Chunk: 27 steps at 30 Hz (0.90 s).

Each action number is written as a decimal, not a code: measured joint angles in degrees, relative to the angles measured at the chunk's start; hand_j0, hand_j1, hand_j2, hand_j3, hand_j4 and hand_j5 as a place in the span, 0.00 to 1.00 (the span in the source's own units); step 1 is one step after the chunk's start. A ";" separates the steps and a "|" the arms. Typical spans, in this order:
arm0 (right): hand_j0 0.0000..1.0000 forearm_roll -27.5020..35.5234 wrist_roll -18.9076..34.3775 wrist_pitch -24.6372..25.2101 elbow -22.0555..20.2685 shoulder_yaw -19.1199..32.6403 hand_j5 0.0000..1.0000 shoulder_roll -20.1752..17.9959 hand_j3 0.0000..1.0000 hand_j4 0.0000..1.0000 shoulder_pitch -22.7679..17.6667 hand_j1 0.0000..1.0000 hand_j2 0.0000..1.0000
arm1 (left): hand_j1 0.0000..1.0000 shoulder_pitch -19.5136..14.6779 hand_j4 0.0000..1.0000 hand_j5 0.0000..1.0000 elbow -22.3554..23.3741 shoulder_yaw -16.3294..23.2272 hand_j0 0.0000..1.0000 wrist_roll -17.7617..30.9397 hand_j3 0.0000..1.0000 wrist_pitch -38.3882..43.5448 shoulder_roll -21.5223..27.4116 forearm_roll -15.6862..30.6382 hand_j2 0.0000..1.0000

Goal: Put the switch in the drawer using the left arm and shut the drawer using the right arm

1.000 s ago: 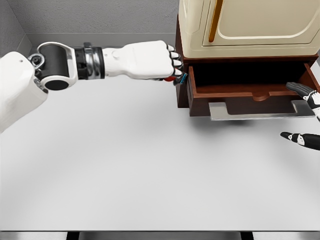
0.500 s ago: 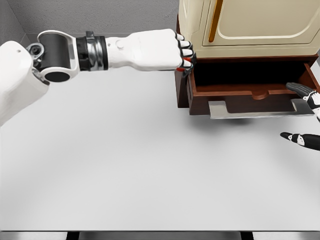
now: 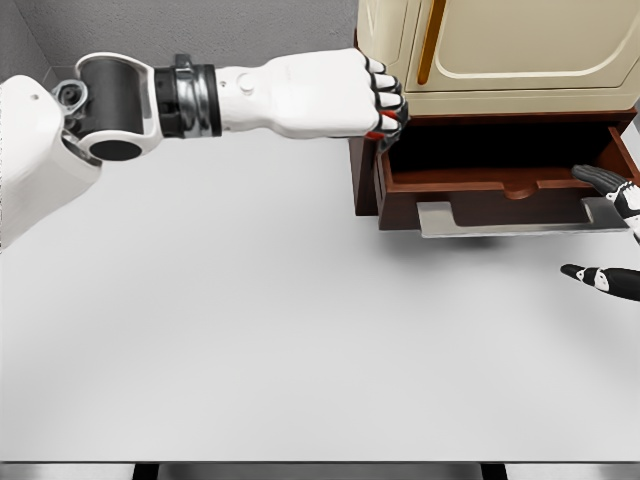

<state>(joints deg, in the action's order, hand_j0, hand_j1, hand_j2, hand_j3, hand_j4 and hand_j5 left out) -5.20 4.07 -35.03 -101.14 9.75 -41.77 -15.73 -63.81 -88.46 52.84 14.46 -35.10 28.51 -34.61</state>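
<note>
My left hand [image 3: 375,105] is curled shut around the switch [image 3: 382,129], of which only a small red edge shows under the fingers. The hand hovers at the upper left corner of the open brown drawer [image 3: 500,195], just above its left wall. The drawer sticks out from under a cream cabinet [image 3: 500,50] and has a flat metal handle [image 3: 520,218] on its front. My right hand [image 3: 612,232] rests at the right edge, fingers spread, beside the drawer's right front corner.
A white table [image 3: 250,330] stretches in front of the cabinet. A grey wall [image 3: 200,30] rises behind it. The cabinet door above the drawer carries a long brass handle [image 3: 430,40].
My left hand has moved right and slightly up with the switch, from beside the drawer's left wall to over its left corner. The right hand has stayed still.
</note>
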 measured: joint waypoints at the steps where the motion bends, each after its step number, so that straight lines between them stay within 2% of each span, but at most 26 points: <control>1: 1.00 0.00 0.00 0.00 0.00 0.00 1.00 0.00 1.00 1.00 0.00 1.00 1.00 | 0.44 0.00 0.44 0.44 0.01 0.02 0.44 0.00 0.44 0.00 -0.29 -0.01 0.44; 17: 1.00 0.20 0.00 0.00 0.00 0.18 1.00 -0.19 1.00 1.00 -0.70 1.00 1.00 | 0.45 -1.58 0.45 0.45 0.71 0.34 0.45 0.00 0.45 0.00 -4.92 -0.39 0.45; 27: 1.00 0.43 0.00 0.00 0.00 0.28 1.00 -0.34 1.00 1.00 -0.70 1.00 1.00 | 0.45 -2.90 0.45 0.45 3.03 0.53 0.45 0.01 0.45 0.00 -7.58 -0.57 0.45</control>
<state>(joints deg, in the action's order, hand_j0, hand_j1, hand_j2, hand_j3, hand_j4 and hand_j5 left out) -4.77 4.07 -35.03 -101.14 10.03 -42.11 -16.44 -66.71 -85.43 53.37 14.47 -35.10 20.93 -35.18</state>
